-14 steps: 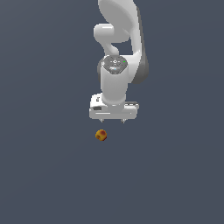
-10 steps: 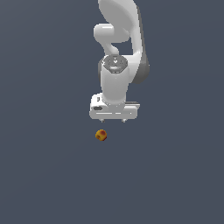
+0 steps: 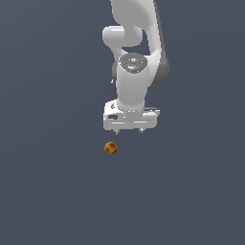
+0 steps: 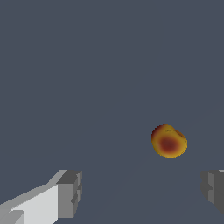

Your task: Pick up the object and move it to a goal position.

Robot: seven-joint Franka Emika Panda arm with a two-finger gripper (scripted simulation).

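Object: tiny roundish orange-yellow ball with red spots [image 3: 110, 148] [image 4: 169, 141] | sits on the flat dark grey floor [image 3: 52, 191], just below the white pincer [image 3: 128, 130], toward the exterior view's left of it, not touching | pincer fingers [image 4: 65, 192] spread wide, holding nothing | ball's ahead of the gap, nearer one finger

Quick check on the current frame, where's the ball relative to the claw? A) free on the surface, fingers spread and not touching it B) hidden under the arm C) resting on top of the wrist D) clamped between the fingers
A: the ball lies apart from both fingers of the open claw, with bare surface between.
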